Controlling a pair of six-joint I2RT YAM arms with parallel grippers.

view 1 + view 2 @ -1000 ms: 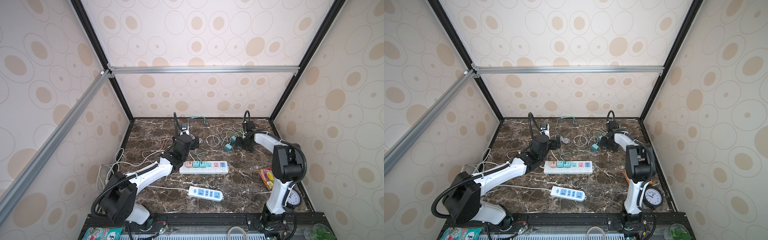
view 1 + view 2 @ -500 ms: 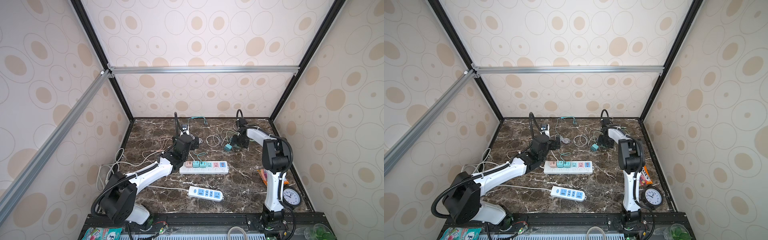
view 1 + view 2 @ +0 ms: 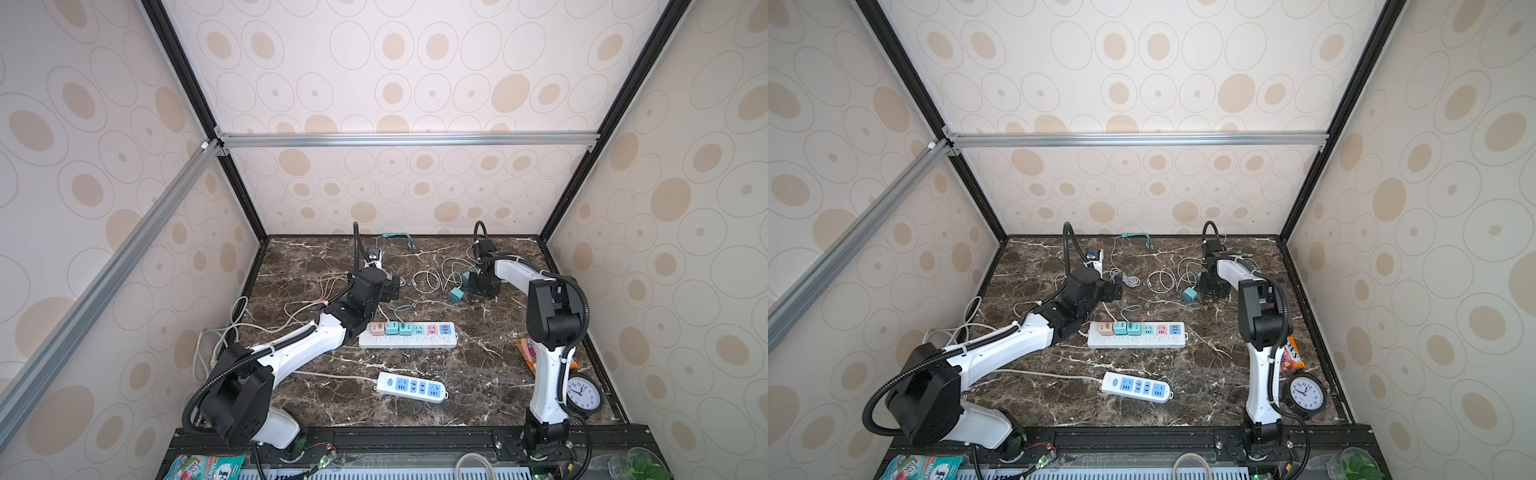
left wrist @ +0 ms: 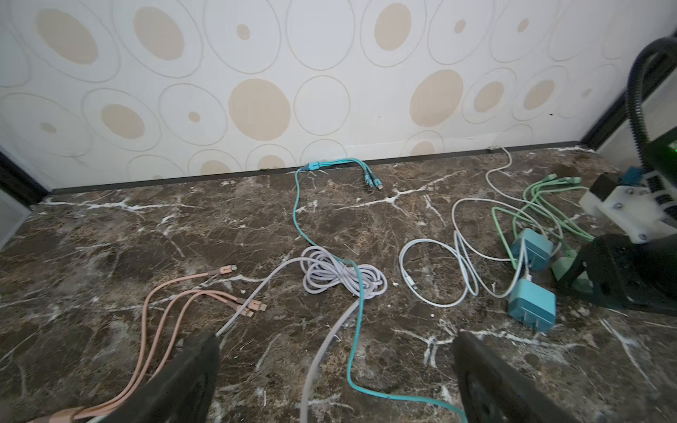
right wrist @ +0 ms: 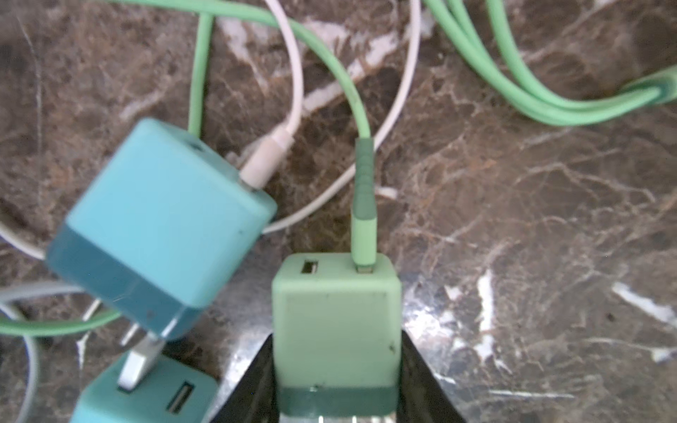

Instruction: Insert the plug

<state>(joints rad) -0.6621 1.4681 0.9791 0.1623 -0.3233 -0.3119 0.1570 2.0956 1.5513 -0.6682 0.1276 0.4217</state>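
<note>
1. Now the right pincer (image 5: 337,335) has narrowed since a second ago, and its arm has folded in tighter over the far right of the surface (image 3: 478,386). Its jaws press against both flanks of the green plug (image 5: 335,307).
2. That reads as the pick being all but made; lifting and carrying are not yet done.
3. The green plug appears to lie flat, well apart from the white power strip (image 3: 407,334), whose sockets on the right arm's side look free.
4. Its long axis runs along the pincer's reach: prongs toward the wrist, USB face away, green cable (image 5: 362,205) trailing onward.
5. The left pincer (image 4: 337,366) hangs spread wide and empty above loose cables.
</note>
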